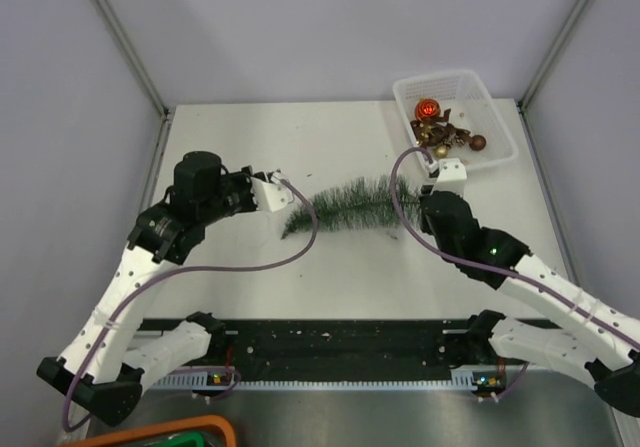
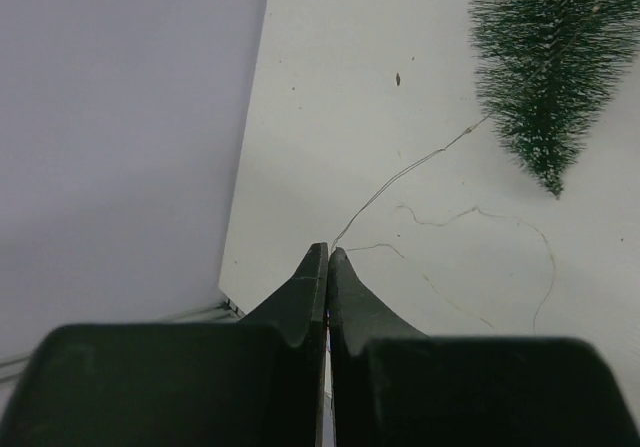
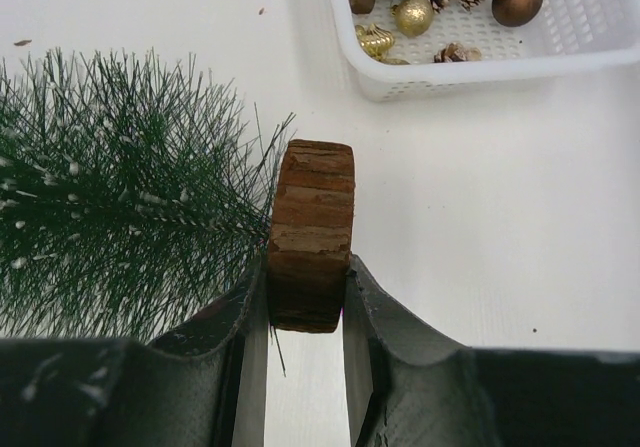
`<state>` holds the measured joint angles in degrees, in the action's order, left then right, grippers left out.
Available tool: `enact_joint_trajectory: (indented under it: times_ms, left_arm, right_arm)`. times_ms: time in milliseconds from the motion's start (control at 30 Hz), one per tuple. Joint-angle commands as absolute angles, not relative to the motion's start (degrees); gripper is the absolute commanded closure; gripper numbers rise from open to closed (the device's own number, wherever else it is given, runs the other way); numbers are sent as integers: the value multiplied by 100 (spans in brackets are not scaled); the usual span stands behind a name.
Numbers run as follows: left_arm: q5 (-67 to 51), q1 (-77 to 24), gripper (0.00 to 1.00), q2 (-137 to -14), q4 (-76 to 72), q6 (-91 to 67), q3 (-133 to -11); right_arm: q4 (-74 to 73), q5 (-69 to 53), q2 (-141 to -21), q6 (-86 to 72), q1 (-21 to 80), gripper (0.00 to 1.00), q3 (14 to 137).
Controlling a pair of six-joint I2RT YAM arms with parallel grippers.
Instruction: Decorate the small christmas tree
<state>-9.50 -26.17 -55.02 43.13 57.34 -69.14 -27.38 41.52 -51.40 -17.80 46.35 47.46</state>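
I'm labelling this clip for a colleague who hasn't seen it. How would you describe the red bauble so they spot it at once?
At the far right corner of the table sits a white plastic basket. The red bauble lies at the basket's left end. It is the only shiny red piece; its neighbours are brown and gold ornaments.

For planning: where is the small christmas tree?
The small christmas tree lies sideways mid-table in the top view, its wooden base clamped by the right gripper, beside the white basket.
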Motion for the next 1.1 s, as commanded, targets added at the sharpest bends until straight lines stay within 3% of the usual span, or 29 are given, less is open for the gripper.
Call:
enact_joint_trajectory:
  times_ms: [0,300,567,733,1067]
  left_arm:
    - [-835,-2637,100,-5555,3307,5951,-6733]
    - [-712,-2637,100,-5967,1996,4651,-6758]
    - [-712,-2576,100,-6539,2469,3754,-7163]
    - [-992,-2233,100,-6539,2680,2955,-6952]
    - [-2881,-1310,100,-6645,3656,1679,-6970]
  right_arm:
    - [-3172,3746,-4948,-1494,4684,100,5352]
    - [-3726,1812,-5212,-1397,4676,100,5546]
    - [-3279,678,-5002,-1634,4641,100,5283]
    - [-2629,-815,-4536,-2029,3852,100,4966]
    - [-855,-3233,-4043,-3671,2058,100,3641]
